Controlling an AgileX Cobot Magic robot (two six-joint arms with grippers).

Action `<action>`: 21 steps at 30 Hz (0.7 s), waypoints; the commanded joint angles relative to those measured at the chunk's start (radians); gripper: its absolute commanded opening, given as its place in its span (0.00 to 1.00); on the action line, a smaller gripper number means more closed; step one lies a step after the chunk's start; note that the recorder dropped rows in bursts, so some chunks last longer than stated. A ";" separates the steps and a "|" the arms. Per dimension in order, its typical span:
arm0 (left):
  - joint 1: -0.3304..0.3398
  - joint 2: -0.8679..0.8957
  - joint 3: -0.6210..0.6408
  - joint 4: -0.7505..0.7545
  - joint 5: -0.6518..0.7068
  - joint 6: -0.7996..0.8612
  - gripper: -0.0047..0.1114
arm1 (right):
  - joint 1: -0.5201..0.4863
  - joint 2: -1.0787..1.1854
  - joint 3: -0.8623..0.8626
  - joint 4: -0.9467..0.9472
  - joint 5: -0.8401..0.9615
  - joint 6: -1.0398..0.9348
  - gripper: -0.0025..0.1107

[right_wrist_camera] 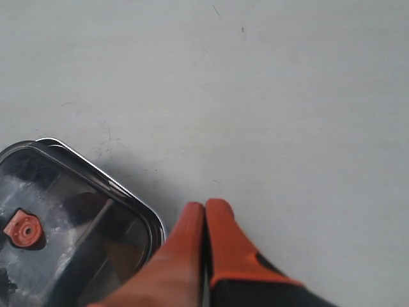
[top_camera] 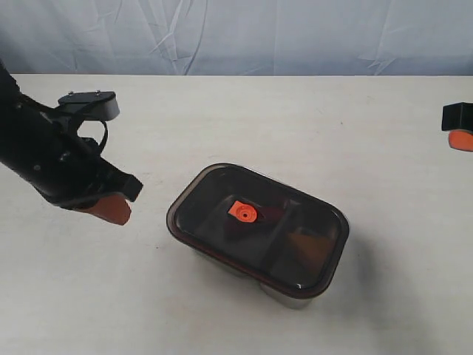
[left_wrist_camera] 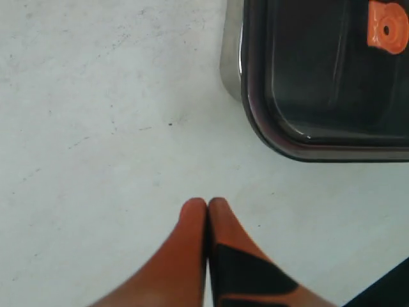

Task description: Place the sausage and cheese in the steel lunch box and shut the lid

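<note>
Lid (top_camera: 275,238) sits on the steel lunch box (left_wrist_camera: 231,51). Your left pincer (left_wrist_camera: 208,204) and right pincer (right_wrist_camera: 205,206) flank it over the desk (top_camera: 295,118), both clenched empty.

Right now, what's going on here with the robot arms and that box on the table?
The dark lid sits on the steel lunch box on the table, so it looks closed. Neither arm holds anything: the left gripper hangs shut and empty beside the box, the right gripper is shut too, off to the other side. Shapes under the lid are too dim to identify.
</note>
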 commanded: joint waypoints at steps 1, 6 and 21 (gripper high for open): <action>-0.049 -0.007 0.005 0.072 -0.028 -0.089 0.04 | 0.004 0.002 0.004 -0.001 -0.001 -0.010 0.03; -0.092 0.005 0.005 0.072 -0.059 -0.117 0.04 | 0.004 0.002 0.004 -0.001 -0.001 -0.010 0.03; -0.144 0.141 0.002 0.009 -0.141 -0.121 0.04 | 0.004 0.002 0.004 -0.001 0.001 -0.010 0.03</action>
